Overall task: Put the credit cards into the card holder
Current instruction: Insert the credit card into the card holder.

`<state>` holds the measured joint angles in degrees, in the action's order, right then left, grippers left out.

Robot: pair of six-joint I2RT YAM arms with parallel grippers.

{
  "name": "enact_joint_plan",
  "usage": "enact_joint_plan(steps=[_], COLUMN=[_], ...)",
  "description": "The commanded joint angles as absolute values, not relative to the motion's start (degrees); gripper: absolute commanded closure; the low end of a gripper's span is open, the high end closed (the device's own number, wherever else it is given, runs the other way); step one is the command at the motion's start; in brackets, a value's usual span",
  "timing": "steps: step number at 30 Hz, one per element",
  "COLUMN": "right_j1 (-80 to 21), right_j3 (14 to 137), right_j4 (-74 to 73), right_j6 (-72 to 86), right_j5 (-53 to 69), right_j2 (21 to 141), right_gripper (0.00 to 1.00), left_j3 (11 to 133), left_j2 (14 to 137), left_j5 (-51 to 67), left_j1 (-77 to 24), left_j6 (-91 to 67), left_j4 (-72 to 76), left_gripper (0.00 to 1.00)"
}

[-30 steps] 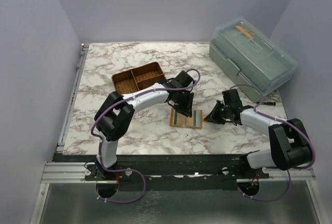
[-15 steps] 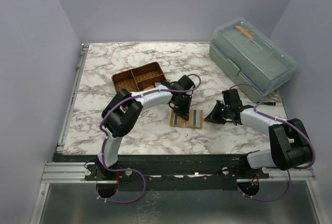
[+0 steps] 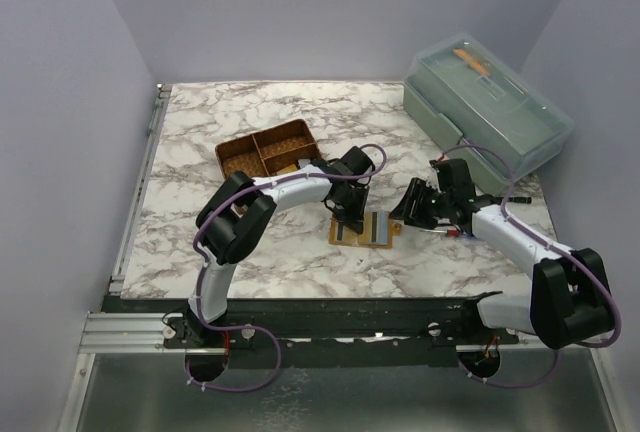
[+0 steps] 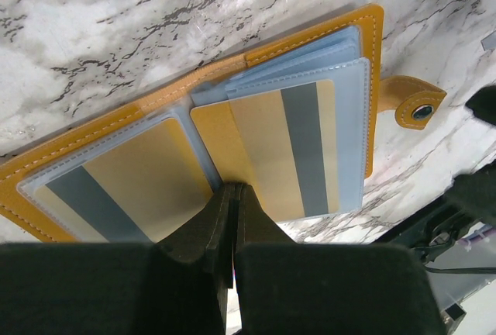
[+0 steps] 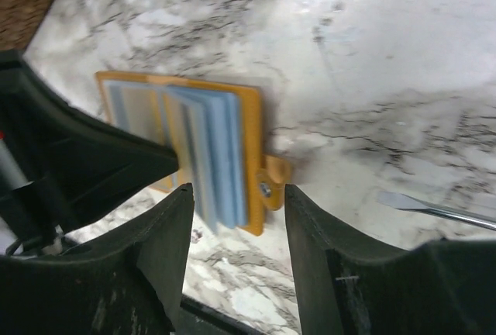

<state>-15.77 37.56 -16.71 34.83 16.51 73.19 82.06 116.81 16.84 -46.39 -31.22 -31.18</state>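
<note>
The card holder point(image 3: 376, 230) point(image 4: 372, 79) lies open and flat on the marble, an orange-tan wallet with clear sleeves. Yellowish credit cards with grey stripes sit in its sleeves, one on the right point(image 4: 298, 153) and one on the left point(image 4: 132, 180). My left gripper point(image 3: 347, 219) point(image 4: 232, 189) is shut, its tips pressing down on the wallet's middle fold. My right gripper point(image 3: 413, 209) point(image 5: 236, 195) hangs open just above the card holder's point(image 5: 252, 149) right edge and snap tab point(image 5: 271, 184). A red-handled flathead screwdriver lies on the table to the right.
A brown woven divided basket point(image 3: 265, 149) stands behind the left arm. A grey-green box with a clear lid point(image 3: 487, 112) fills the back right corner. Lilac walls close in the table on three sides.
My right gripper has opened and risen above the wallet's tab edge. My left gripper closed and settled onto the wallet's fold; the wallet shifted slightly.
</note>
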Motion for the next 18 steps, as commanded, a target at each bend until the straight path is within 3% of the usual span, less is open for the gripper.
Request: enact_joint_plan(steps=[1, 18], right_j1=[-15.91, -16.09], right_j3=[38.49, 35.95], right_j4=[-12.83, -5.92], right_j6=[33.69, 36.15], right_j5=[29.71, 33.34], right_j2=[75.1, 82.59], right_gripper=[0.45, 0.56], left_j3=[80.86, 80.83], left_j2=[118.66, 118.83], left_j5=[15.34, 16.44], left_j1=[-46.37, -46.37], left_j6=[-31.2, -31.46], left_j4=[-30.75, -30.1], left_gripper=[1.0, 1.0])
